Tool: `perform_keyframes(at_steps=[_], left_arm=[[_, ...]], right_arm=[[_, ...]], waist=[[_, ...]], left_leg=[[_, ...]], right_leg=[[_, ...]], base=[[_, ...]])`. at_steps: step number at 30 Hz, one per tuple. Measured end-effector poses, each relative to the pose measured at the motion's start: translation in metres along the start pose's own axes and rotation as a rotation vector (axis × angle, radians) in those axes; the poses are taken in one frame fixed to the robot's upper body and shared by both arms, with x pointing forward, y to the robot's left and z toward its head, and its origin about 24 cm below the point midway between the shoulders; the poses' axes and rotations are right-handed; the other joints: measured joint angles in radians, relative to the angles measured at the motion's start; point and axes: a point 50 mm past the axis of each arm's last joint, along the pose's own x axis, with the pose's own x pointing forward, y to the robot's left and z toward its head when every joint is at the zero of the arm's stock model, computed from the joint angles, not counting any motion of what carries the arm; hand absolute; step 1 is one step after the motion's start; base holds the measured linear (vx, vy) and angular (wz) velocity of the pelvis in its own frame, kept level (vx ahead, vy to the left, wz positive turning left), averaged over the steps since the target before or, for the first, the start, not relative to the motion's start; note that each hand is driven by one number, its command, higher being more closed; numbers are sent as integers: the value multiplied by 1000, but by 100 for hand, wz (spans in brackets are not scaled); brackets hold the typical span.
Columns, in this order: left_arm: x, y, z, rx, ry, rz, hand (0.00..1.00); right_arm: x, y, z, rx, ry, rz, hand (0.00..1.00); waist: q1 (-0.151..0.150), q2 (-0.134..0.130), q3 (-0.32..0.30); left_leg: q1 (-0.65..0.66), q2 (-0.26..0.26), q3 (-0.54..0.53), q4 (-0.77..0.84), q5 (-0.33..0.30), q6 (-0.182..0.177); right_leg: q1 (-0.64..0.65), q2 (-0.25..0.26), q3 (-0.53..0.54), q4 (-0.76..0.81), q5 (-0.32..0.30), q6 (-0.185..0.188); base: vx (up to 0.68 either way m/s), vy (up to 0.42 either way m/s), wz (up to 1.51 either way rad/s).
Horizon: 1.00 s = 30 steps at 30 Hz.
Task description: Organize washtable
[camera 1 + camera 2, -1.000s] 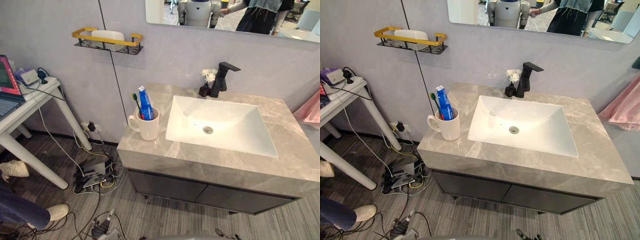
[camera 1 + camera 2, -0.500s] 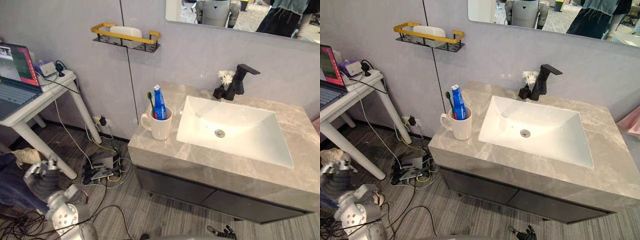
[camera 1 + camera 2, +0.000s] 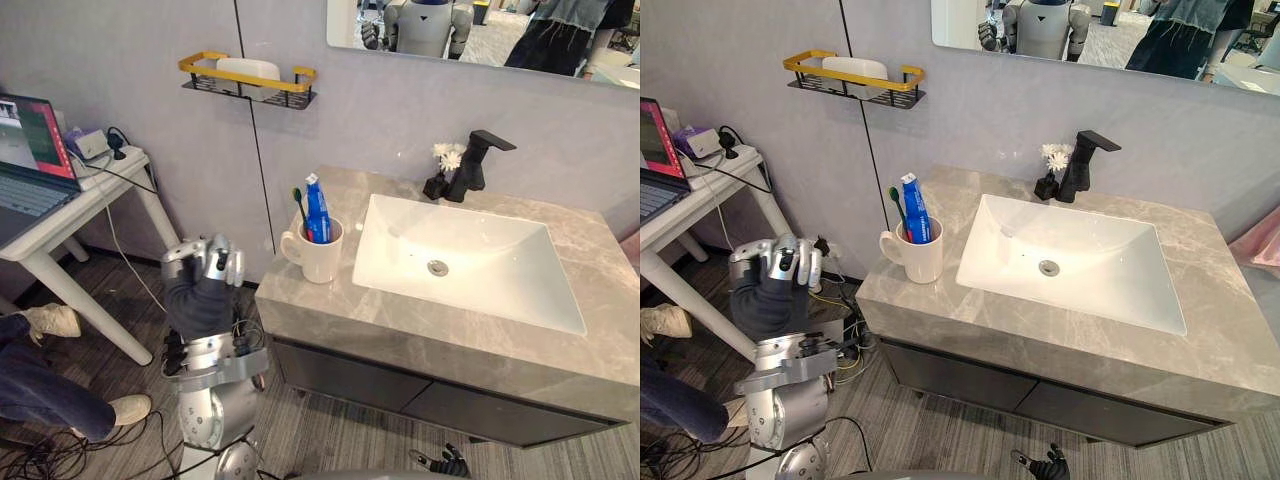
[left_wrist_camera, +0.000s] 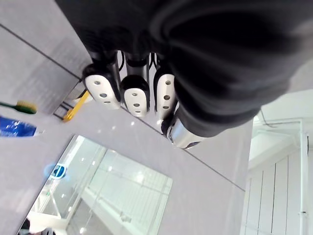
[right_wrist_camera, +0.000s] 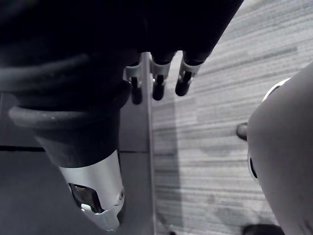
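Grey marble washtable [image 3: 330, 312]: left hand [image 3: 205, 270] hovers clenched, empty, white ceramic mug [image 3: 320, 262] to its right; right hand [image 5: 157, 87] relaxed.

White mug [image 3: 318, 258] stands upright on the grey marble washtable [image 3: 340, 315], at its left end, near the white basin [image 3: 480, 262], handle facing left. Inside it, a blue toothpaste tube [image 3: 317, 211] stands cap up; a green toothbrush [image 3: 300, 205] stands beside it, head up.

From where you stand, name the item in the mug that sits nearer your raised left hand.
The green toothbrush, on the mug's side facing the left hand; the blue toothpaste tube stands beyond it, toward the sink.
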Motion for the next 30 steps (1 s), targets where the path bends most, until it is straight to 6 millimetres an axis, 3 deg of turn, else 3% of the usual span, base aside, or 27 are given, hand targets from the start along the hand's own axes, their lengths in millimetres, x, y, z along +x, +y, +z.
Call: perform_keyframes(at_steps=[5,11,18,21,30], left_arm=[[1,-13,-24,-57,99,-85,100],[-6,-29,-69,-105,323,-190,100],[-31,-18,-117,-2,593,-242,100],[-38,-11,-125,55,644,-251,100],[-37,12,-123,329,617,-248,100]], right_arm=[[-1,-2,0,-13,-6,1,0],[-1,-5,2,-14,-19,-2,0],[0,-5,3,-45,-15,8,0],[1,-5,5,-53,-20,17,0],[1,-1,7,-93,-30,42,0]], waist=[[2,1,-6],[-5,8,-20],[-9,10,-30],[-29,9,-30],[-31,1,-30]], left_leg=[[-3,10,40,-1,-13,-4],[-12,20,75,0,-13,-12],[9,21,102,-25,5,-18],[12,22,103,-25,6,-19],[3,31,116,-33,13,-25]], right_leg=[[-19,5,41,-1,0,0],[-45,15,79,-7,0,0],[-54,21,103,-23,1,-1],[-53,31,104,-30,3,-5],[-50,56,117,-81,32,-24]], base=[[-6,3,-19],[18,-12,-18],[44,-6,-12],[-3,-7,-1],[-27,-15,-6]])
